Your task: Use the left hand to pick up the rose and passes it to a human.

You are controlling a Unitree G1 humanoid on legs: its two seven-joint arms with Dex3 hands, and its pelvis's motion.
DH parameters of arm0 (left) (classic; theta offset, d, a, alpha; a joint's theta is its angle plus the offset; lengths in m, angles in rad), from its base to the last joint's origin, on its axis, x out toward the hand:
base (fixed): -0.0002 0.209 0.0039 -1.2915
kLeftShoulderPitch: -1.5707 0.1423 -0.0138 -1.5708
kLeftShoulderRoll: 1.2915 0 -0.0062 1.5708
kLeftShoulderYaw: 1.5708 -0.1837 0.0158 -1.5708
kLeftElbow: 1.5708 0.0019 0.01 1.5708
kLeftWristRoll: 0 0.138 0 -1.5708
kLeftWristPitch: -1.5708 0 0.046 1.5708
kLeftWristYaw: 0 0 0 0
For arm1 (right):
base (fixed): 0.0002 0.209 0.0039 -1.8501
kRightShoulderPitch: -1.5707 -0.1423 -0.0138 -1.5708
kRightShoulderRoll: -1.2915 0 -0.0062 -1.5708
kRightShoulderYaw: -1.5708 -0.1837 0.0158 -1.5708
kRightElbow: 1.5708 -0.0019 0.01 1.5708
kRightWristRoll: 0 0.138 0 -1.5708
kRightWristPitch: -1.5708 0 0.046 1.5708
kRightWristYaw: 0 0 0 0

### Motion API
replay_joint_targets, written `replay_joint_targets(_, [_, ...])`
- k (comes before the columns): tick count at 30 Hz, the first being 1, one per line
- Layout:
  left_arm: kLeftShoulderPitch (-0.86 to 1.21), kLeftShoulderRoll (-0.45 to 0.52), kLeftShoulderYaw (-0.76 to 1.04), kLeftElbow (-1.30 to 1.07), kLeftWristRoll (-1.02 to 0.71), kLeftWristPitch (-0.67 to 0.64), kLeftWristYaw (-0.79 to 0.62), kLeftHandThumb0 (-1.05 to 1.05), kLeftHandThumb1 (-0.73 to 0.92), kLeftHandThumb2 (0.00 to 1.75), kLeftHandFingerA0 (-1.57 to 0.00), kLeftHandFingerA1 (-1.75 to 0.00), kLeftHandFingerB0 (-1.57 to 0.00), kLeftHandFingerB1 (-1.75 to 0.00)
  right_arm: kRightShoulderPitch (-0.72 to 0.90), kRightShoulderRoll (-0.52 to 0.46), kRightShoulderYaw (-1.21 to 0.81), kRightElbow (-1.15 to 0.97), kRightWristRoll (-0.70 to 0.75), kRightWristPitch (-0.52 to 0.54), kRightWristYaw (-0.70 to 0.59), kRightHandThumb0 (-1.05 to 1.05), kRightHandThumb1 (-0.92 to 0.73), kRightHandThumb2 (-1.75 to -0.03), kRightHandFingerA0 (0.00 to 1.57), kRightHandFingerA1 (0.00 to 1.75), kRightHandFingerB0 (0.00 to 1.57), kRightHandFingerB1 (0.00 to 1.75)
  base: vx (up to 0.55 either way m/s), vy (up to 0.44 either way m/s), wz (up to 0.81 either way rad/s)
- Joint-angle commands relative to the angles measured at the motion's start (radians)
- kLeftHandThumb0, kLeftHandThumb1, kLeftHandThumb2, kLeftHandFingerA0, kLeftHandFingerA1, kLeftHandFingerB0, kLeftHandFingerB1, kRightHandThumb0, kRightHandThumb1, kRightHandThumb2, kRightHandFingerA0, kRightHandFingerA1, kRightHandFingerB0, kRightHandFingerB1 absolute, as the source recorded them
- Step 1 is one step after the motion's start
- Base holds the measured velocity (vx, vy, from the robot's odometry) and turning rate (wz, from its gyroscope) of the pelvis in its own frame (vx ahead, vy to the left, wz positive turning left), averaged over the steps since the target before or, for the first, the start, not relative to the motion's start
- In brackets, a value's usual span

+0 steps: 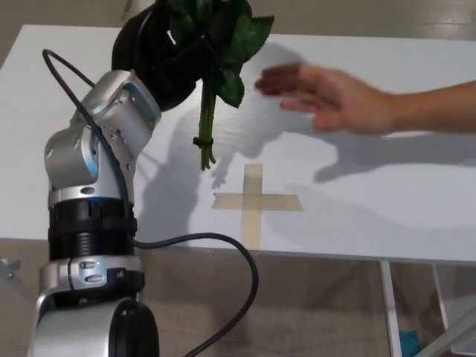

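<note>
Fingers of your black left hand [167, 56] are closed around the green-stemmed, leafy rose [206, 111], lifted clear above the white bench [387, 201]. Watch the person's open hand [335, 97], just beside the leaves: release too soon and the stem drops.

From my remote seat: my left hand [167, 56] holds the rose [212, 71] above the white table [387, 201]. A person's hand [335, 97] reaches in from the right, open air between them. Only a tape cross [255, 201] lies below.
</note>
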Motion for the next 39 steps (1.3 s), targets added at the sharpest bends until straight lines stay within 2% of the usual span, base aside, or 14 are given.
replay_joint_targets(1, [0.004,0.011,-0.007,0.041,-0.022,-0.027,0.003,-0.11,0.83,0.68,-1.0,-1.43,-0.92,-0.81,0.001,-0.007,-0.001,0.005,0.004,0.006,0.013,-0.33,-0.67,-0.59,0.69,0.42,0.54,0.38,0.0,0.0,0.0])
replay_joint_targets(4, [0.007,0.009,-0.024,0.046,-0.014,-0.039,0.0,-0.11,0.82,0.68,-1.0,-1.44,-0.93,-0.8,0.0,-0.006,-0.004,0.006,0.007,0.01,0.016,-0.33,-0.67,-0.59,0.69,0.42,0.54,0.38,0.0,0.0,0.0])
replay_joint_targets(5, [0.003,0.01,-0.032,0.055,-0.012,-0.042,-0.008,-0.11,0.82,0.68,-1.0,-1.44,-0.92,-0.87,0.0,-0.006,-0.004,0.006,0.006,0.009,0.016,-0.33,-0.67,-0.59,0.69,0.42,0.54,0.38,0.0,0.0,0.0])
replay_joint_targets(6, [-0.003,0.009,-0.034,0.06,-0.013,-0.04,-0.005,-0.11,0.83,0.68,-1.01,-1.44,-0.94,-0.82,-0.001,-0.006,-0.003,0.007,0.004,0.01,0.015,-0.33,-0.67,-0.59,0.69,0.42,0.54,0.38,0.0,0.0,0.0])
replay_joint_targets(8, [-0.012,-0.002,-0.039,0.06,-0.022,-0.032,0.004,-0.11,0.82,0.69,-1.01,-1.43,-0.93,-0.85,-0.001,-0.005,0.0,0.006,0.001,0.01,0.013,-0.33,-0.67,-0.59,0.69,0.42,0.54,0.38,0.0,0.0,0.0])
replay_joint_targets(10, [-0.009,-0.016,-0.057,0.056,-0.022,-0.041,-0.005,-0.11,0.81,0.7,-1.02,-1.42,-0.89,-0.97,0.003,-0.003,0.004,0.006,-0.002,0.008,0.013,-0.33,-0.67,-0.59,0.69,0.42,0.54,0.38,0.0,0.0,0.0])
replay_joint_targets(13, [-0.019,-0.033,-0.072,0.067,-0.03,-0.052,-0.016,-0.1,0.81,0.73,-1.02,-1.41,-0.87,-1.0,-0.001,0.002,0.002,0.007,0.002,0.011,0.012,-0.33,-0.67,-0.59,0.69,0.42,0.54,0.38,0.0,0.0,0.0])
replay_joint_targets(24, [-0.074,-0.111,-0.164,0.208,0.006,-0.171,-0.045,-0.1,0.78,0.76,-0.99,-1.46,-0.86,-0.99,-0.011,0.012,0.003,0.007,0.003,0.011,0.014,-0.32,-0.67,-0.59,0.69,0.42,0.54,0.38,0.0,0.0,0.0])
replay_joint_targets(39, [-0.173,-0.172,-0.253,0.334,0.018,-0.204,-0.046,-0.11,0.78,0.74,-0.91,-1.45,-0.86,-0.98,-0.037,0.025,0.018,0.007,-0.001,0.016,0.009,-0.31,-0.67,-0.6,0.68,0.43,0.55,0.39,0.0,0.0,0.0])
